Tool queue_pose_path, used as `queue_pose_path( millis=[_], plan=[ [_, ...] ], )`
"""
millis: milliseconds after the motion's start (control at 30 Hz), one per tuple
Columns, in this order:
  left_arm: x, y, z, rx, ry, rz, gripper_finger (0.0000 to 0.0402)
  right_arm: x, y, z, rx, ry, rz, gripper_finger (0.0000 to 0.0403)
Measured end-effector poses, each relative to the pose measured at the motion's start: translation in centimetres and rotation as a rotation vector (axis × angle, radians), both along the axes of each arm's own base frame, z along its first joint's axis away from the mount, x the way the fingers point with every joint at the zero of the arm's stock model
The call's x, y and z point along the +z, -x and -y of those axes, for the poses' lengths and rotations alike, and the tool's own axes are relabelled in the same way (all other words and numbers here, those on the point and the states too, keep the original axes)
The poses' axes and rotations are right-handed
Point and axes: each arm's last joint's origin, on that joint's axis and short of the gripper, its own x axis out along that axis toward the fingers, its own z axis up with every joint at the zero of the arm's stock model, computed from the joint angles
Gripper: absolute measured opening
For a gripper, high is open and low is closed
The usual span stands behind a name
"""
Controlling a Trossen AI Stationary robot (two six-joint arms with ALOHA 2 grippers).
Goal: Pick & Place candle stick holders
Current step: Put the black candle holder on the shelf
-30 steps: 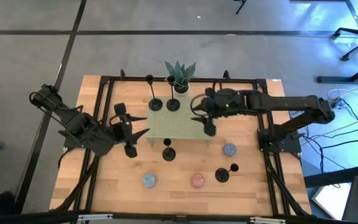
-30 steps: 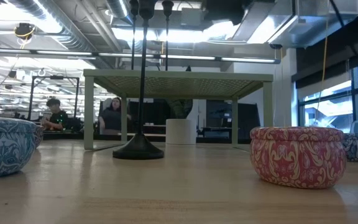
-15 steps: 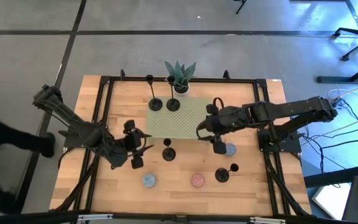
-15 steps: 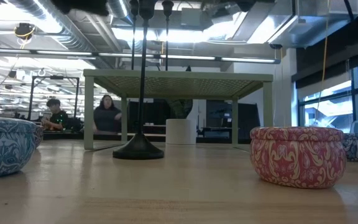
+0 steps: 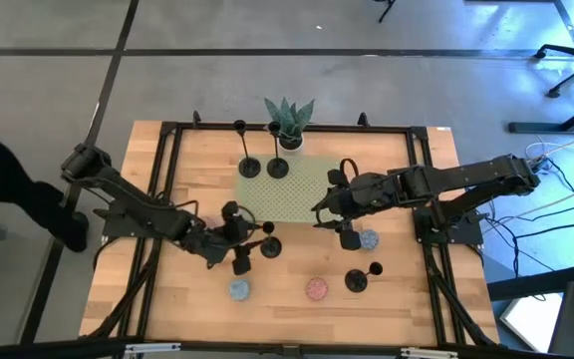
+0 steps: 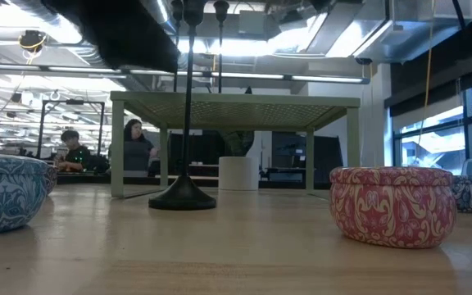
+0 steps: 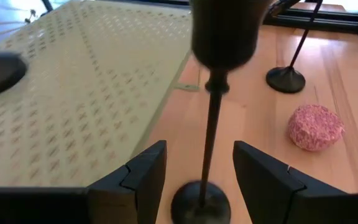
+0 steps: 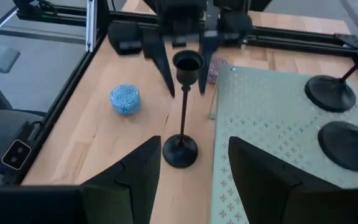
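- The table (image 5: 177, 299) is pale wood with a visible plank grain, framed by black metal rails.
- A low pale-green shelf (image 5: 297, 194) of perforated metal stands on four legs at the table's middle; two candle stick holders (image 5: 250, 168) stand on its far part, round flat bases side by side.
- A third holder (image 5: 269, 245) stands on the wood just in front of the shelf: matte black disc base, thin straight stem, small cup on top.
- The left gripper (image 5: 237, 239) sits low beside this holder. In the left wrist view its dark angular fingers (image 7: 145, 177) stand apart on either side of the stem, clear of it.
- The right gripper (image 5: 335, 214) hovers at the shelf's right front corner, fingers (image 8: 135, 171) spread and empty; its wrist view looks across at the same holder and the left gripper beyond it.
- A fourth holder (image 5: 357, 280) stands on the wood near the right front.
- Four round patterned tins lie about: a blue one (image 5: 238, 289), two pink ones (image 5: 316, 289) and a blue-grey one (image 5: 368, 239).
- A spiky green plant in a white pot (image 5: 289, 125) stands behind the shelf.
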Motion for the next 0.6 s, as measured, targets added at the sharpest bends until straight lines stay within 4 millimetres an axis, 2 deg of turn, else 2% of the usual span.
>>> queue_pose_path(
  millis=[200, 333, 600],
  plan=[
    [-0.8, -2.1, -0.6, -0.086, 0.008, 0.025, 0.0182, 0.0, 0.0, 0.0, -0.002, 0.002, -0.002, 0.0193],
    [-1.0, -2.4, -0.9, -0.092, 0.009, 0.022, 0.0172, 0.0, 0.0, 0.0, -0.002, 0.003, -0.006, 0.0193],
    [-0.6, -2.3, -0.9, -0.144, -0.012, 0.015, 0.0079, -0.1, 0.0, 0.0, -0.002, 0.003, -0.008, 0.0193]
  ],
)
